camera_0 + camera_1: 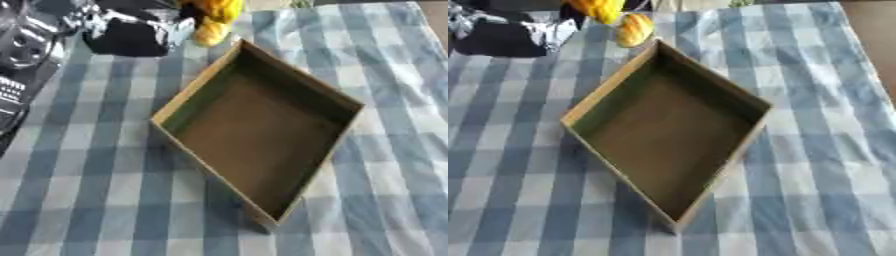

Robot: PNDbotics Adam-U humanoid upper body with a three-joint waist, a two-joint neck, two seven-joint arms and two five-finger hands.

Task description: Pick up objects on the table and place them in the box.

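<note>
Box (pixel 667 135) empty on checked cloth (pixel 815 150), left hand (pixel 131 30) fingers at yellow object (pixel 634 29), grip unclear

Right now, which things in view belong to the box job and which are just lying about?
Job:
- box, open, nothing inside
- yellow object just beyond the box's far corner
- left hand at upper left, by the yellow object; fingers unclear

Lying about:
- checked cloth

left eye view: looks steeply down, close over the cardboard box (pixel 262 125).
right eye view: same, set slightly rightward.
shared: box, checked tablecloth (pixel 815 150).
</note>
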